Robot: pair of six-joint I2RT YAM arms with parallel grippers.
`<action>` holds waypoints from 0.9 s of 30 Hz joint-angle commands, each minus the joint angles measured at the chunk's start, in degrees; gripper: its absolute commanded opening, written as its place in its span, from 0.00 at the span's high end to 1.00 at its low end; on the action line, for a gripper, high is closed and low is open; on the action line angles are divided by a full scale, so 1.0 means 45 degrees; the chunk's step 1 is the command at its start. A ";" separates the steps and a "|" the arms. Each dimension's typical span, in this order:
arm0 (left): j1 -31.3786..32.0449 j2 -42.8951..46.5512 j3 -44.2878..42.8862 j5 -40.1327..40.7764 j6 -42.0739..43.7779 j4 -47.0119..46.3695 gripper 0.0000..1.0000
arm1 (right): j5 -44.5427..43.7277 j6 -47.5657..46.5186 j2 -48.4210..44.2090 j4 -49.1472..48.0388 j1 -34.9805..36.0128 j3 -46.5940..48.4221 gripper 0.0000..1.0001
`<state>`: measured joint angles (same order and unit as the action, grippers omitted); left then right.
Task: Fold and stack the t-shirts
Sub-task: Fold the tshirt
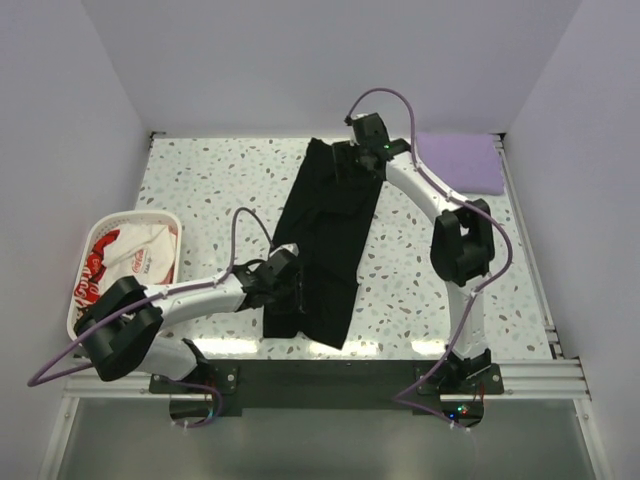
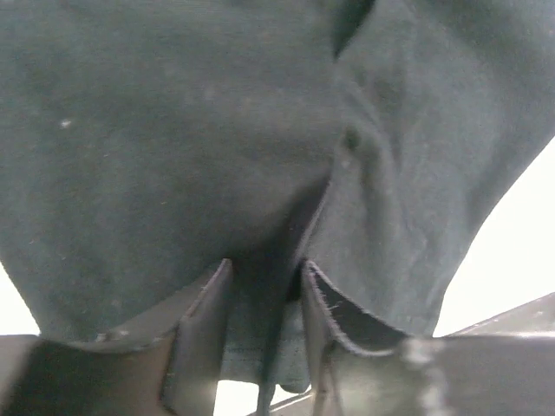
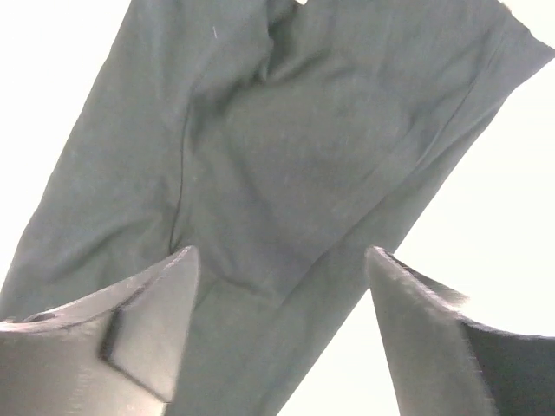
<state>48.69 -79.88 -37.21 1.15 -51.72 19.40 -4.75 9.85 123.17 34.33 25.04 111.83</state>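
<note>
Black t-shirt (image 1: 325, 250) lies in a long strip across the desk (image 1: 200, 180), far edge to near edge. Right gripper (image 1: 348, 157) hangs over its far end, jaws spread wide, nothing between them. Left gripper (image 1: 287, 285) is at the near end with black cloth bunched between its jaws; pinched or loose, can't tell. Lavender t-shirt (image 1: 458, 162) sits folded in the far right corner. White t-shirt (image 1: 140, 255) lies in the basket (image 1: 72, 312) at the left edge.

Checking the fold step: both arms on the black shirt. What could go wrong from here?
The right gripper stands open over the black shirt's far end, so a pull from the left gripper could drag the whole strip askew.
Cloth bunches between the left fingers; it may snag on release.
The shirt's near end lies by the table edge and could slip off.
</note>
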 commanded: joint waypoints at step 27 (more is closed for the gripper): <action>0.0294 -0.1173 -0.2100 -0.0176 0.1241 0.2546 0.62 | 0.0159 0.0607 0.5672 0.1492 -0.0974 0.4051 0.59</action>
<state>49.58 -82.98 -42.98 2.09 -46.87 34.50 -1.96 16.08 143.02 37.65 22.44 125.86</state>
